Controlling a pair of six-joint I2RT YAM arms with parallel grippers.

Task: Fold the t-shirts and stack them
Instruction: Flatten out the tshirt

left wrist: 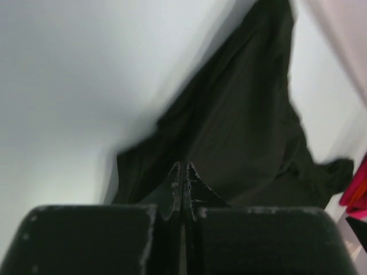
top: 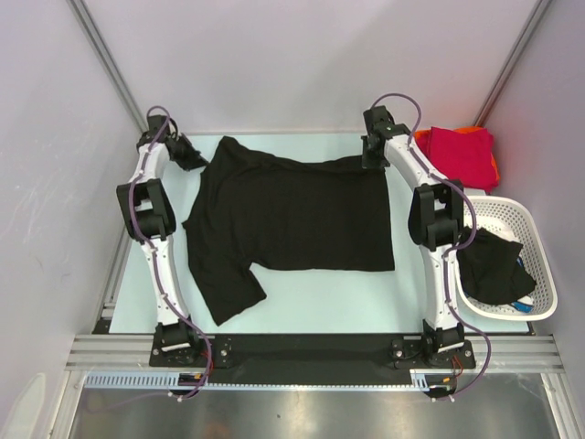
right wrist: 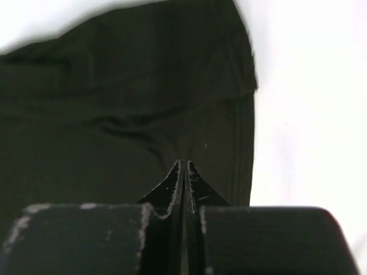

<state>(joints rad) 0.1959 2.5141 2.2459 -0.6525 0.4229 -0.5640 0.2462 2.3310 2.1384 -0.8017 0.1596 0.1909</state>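
With the black shirt [top: 292, 215] spread flat on the counter [top: 320, 297], the first fold is being started: the left fingers [left wrist: 175, 183] and right fingers [right wrist: 175, 183] are pressed together at its far corners, not holding the cloth, which must next be lifted and drawn nearward.

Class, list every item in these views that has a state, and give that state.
black t-shirt, spread flat on the table
red t-shirt, folded, on the orange t-shirt
orange t-shirt, mostly covered by the red
black garment, crumpled in the basket
left gripper, jaws shut
right gripper, jaws shut
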